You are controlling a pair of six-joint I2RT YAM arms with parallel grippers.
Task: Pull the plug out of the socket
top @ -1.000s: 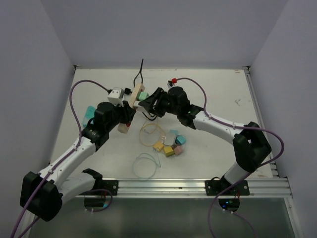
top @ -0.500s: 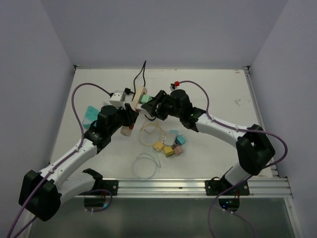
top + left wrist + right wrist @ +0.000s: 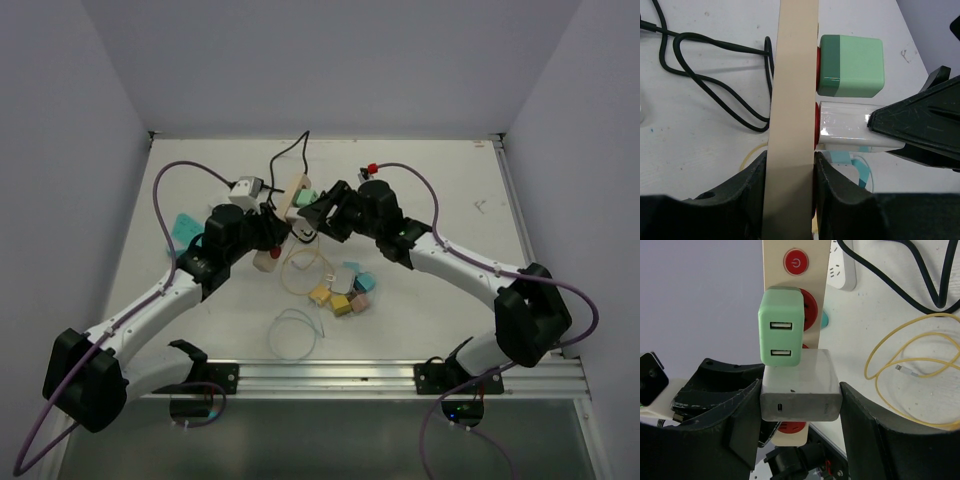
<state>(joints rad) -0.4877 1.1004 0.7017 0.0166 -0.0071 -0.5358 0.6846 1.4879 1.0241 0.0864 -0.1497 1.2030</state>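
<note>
Two tools grip: left tool (image 3: 790, 175) clamps the power strip (image 3: 797, 60), right tool (image 3: 801, 402) squeezes the white plug (image 3: 845, 126)

Desk (image 3: 450, 190): white top, lightly scuffed, lying under the fingers (image 3: 322, 200).
Back wall (image 3: 330, 60): plain pale lavender-grey, beyond the fingers.
Left wall (image 3: 60, 200), right wall (image 3: 590, 150): same finish, flanking them.
Aluminium rail (image 3: 330, 377): in front of them, on the desk's edge.
Light: even, soft.
</note>
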